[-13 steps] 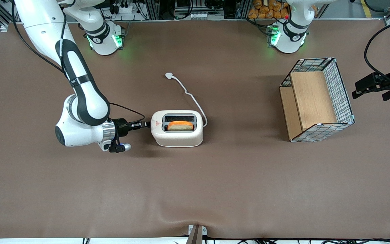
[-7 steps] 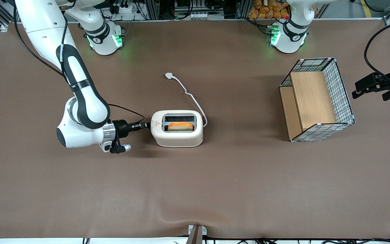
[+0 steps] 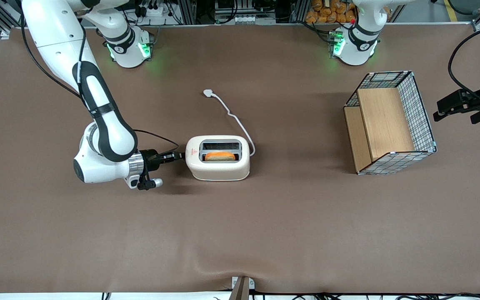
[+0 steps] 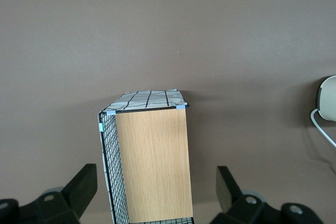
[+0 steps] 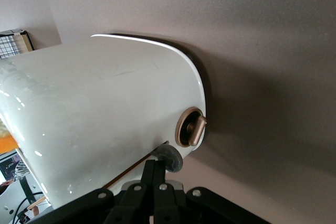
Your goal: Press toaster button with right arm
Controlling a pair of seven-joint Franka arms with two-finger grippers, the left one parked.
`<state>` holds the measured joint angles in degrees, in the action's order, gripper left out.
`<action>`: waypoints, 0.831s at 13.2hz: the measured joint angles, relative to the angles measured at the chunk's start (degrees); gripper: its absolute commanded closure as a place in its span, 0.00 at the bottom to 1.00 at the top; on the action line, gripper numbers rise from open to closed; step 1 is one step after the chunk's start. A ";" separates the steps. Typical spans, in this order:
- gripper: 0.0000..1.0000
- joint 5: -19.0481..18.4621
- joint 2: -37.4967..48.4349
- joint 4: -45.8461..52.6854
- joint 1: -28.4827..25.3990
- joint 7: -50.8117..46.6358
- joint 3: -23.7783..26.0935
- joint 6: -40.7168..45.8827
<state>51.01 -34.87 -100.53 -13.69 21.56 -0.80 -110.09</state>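
The cream-white toaster (image 3: 219, 170) stands mid-table with an orange-topped bread slice (image 3: 220, 156) sitting low in the slot nearer the front camera. My right arm (image 3: 106, 137) reaches in from the working arm's end. Its gripper (image 3: 180, 155) is shut and level with the toaster's short end below the red mark (image 3: 192, 153). In the right wrist view the shut fingertips (image 5: 157, 165) touch the grey round toaster button (image 5: 169, 157) on the toaster (image 5: 100, 114). The button sits at the foot of a dark slot, beside a copper dial (image 5: 191, 129).
The toaster's white cord runs to a plug (image 3: 208, 93) lying farther from the front camera. A wire-and-wood basket (image 3: 390, 123) stands toward the parked arm's end and also shows in the left wrist view (image 4: 152, 161). Brown cloth (image 3: 240, 233) covers the table.
The bread slice has sunk lower into its slot. The right arm's elbow and wrist have shifted slightly toward the toaster, with the gripper still at the toaster's end.
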 measured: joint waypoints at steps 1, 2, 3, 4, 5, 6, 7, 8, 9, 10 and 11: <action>1.00 0.22 -0.10 0.00 0.02 0.36 0.00 -0.16; 1.00 0.36 -0.17 -0.02 0.06 0.50 0.00 -0.16; 1.00 0.42 -0.19 -0.02 0.07 0.54 0.00 -0.16; 1.00 0.43 -0.19 -0.03 0.07 0.58 0.00 -0.16; 1.00 0.43 -0.19 -0.03 0.07 0.73 0.01 -0.20; 1.00 0.43 -0.19 -0.03 0.07 1.18 0.02 -0.24; 1.00 0.43 -0.19 -0.03 0.07 1.52 0.02 -0.24; 1.00 0.43 -0.19 -0.03 0.07 1.61 0.02 -0.24; 1.00 0.43 -0.19 -0.03 0.07 1.63 0.02 -0.24; 1.00 0.43 -0.18 -0.01 0.07 1.63 0.03 -0.24; 1.00 0.42 -0.17 0.02 0.06 1.63 0.03 -0.24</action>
<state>51.44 -35.04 -100.50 -13.63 23.19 -0.77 -110.33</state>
